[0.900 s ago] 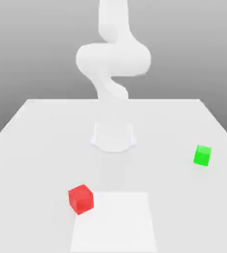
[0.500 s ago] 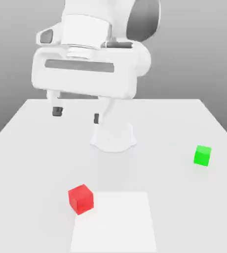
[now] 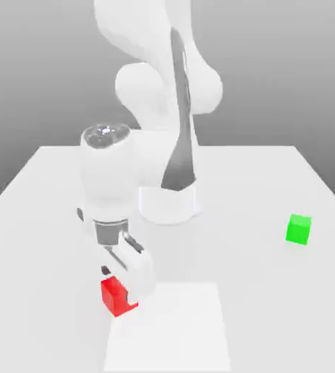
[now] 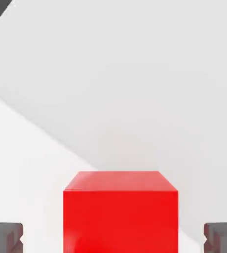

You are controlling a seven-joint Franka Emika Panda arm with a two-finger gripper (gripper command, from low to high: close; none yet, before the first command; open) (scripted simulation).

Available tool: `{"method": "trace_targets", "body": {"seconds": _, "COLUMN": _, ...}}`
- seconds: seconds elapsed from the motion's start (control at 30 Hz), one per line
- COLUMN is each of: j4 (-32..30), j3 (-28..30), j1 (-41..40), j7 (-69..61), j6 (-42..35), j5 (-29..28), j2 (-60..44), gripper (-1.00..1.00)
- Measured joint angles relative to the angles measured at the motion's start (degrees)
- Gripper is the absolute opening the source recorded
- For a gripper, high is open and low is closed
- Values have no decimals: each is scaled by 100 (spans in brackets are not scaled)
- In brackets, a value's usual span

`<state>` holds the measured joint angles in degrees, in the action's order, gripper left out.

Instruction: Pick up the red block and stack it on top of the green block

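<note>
The red block [image 3: 114,298] rests on the white table [image 3: 46,197], toward the exterior view's left and near the front. My gripper [image 3: 119,288] has come down over it and is open, with the cube between the two dark fingertips [image 4: 6,236] and a gap on each side. In the hand view the red block [image 4: 120,212] sits centred between them. The green block [image 3: 298,229] stands alone on the table at the exterior view's right, far from the gripper.
The arm's round white base [image 3: 168,204] stands mid-table behind the red block. A lighter square patch [image 3: 170,328] marks the table surface just to the exterior view's right of the red block.
The hand has dropped from high above the table to the red block, and its fingers now straddle the cube. Neither block has moved.
</note>
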<state>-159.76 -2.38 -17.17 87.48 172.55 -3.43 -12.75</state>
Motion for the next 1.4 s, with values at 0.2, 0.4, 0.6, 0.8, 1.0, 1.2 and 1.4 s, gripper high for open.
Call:
{"method": "trace_targets", "body": {"seconds": 0.2, "j4": 7, "j3": 28, "j1": 23, "j7": 27, "j6": 64, "j5": -33, "j2": -65, "gripper": -100}}
{"method": "trace_targets", "body": {"seconds": 0.4, "j4": -99, "j3": -146, "j1": -82, "j7": -162, "j6": -649, "j5": 243, "j2": 774, "gripper": -100}}
{"method": "trace_targets", "body": {"seconds": 0.6, "j4": -220, "j3": -524, "j1": 543, "j7": -474, "j6": -1378, "j5": 542, "j2": 1656, "gripper": -100}}
{"method": "trace_targets", "body": {"seconds": 0.8, "j4": -285, "j3": -1376, "j1": 1820, "j7": -1061, "j6": -1804, "j5": 1064, "j2": 2249, "gripper": -100}}
{"method": "trace_targets", "body": {"seconds": 1.0, "j4": -386, "j3": -2198, "j1": 3317, "j7": -1670, "j6": -2072, "j5": 1614, "j2": 2666, "gripper": -100}}
{"method": "trace_targets", "body": {"seconds": 1.2, "j4": -522, "j3": -2963, "j1": 4861, "j7": -2229, "j6": -2133, "j5": 2075, "j2": 2834, "gripper": -100}}
{"method": "trace_targets", "body": {"seconds": 1.4, "j4": -589, "j3": -3464, "j1": 5345, "j7": -2297, "j6": -1697, "j5": 1995, "j2": 2451, "gripper": -100}}
